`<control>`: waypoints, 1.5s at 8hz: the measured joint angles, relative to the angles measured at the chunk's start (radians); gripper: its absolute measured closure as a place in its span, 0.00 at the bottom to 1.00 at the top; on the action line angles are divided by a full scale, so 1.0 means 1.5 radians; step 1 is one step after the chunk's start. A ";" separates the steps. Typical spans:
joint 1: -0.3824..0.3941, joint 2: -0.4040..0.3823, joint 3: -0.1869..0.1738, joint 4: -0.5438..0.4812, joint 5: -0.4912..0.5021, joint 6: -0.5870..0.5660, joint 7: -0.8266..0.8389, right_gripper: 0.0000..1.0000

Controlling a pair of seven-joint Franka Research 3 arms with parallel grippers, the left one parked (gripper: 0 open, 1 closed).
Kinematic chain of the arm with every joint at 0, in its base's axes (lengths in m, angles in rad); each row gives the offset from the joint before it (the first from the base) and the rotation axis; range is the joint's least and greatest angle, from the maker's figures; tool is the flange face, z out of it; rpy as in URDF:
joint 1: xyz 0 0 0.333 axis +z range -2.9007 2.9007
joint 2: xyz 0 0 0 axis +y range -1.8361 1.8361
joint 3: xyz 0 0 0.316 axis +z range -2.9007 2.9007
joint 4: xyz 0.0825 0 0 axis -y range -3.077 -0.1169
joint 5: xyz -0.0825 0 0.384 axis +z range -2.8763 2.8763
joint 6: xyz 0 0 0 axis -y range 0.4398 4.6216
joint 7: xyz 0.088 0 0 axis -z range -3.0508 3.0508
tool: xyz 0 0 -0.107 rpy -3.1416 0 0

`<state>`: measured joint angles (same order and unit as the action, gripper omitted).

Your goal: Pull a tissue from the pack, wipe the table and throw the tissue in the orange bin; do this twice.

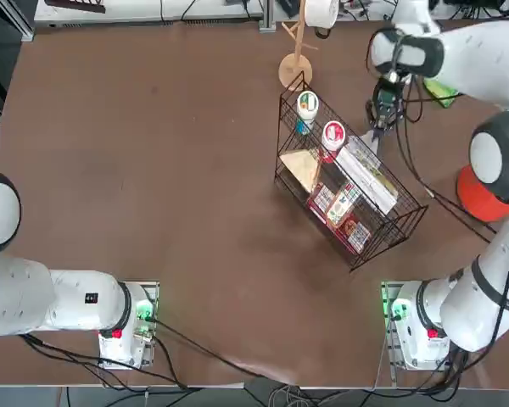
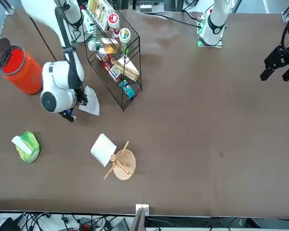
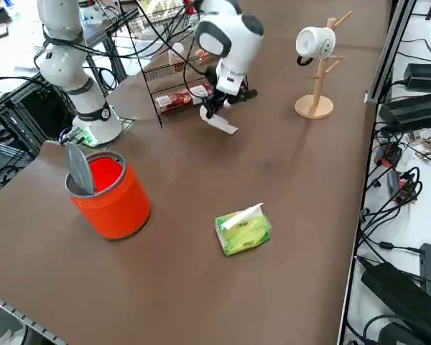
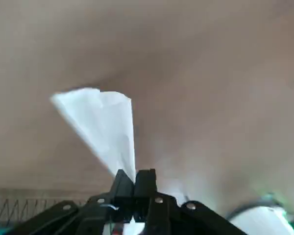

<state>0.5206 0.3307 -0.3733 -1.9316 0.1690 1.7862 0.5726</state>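
Clearly, a tissue (image 4: 100, 125) is grasped by the right hand (image 4: 134, 178), low over the tabletop (image 1: 153, 170), on its way to the orange bin, it seems.

Nearest, to the right of the hand, the orange bin (image 3: 113, 205) is placed with its lid (image 3: 80, 169) raised. Just beside the hand, the wire rack (image 1: 277, 136) is set on the left and near side, its long axis run from far left to near right; its edge should be avoided. From the clenched fingers the tissue is pointed leftward. Farther off and to the right, the pack (image 3: 248, 236) is seen, white tissue at its slot. More room for a stroke is offered on the far side.
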 joint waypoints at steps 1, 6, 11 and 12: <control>0.000 -0.025 -0.011 0.026 -0.033 -0.048 0.000 0.99; -0.005 -0.086 -0.072 0.123 -0.200 -0.220 -0.106 0.99; -0.009 -0.112 -0.197 0.168 -0.355 -0.318 -0.386 0.99; -0.009 -0.119 -0.216 0.168 -0.381 -0.329 -0.425 0.99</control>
<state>0.5068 0.1524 -0.6980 -1.6792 -0.4031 1.2935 -0.0649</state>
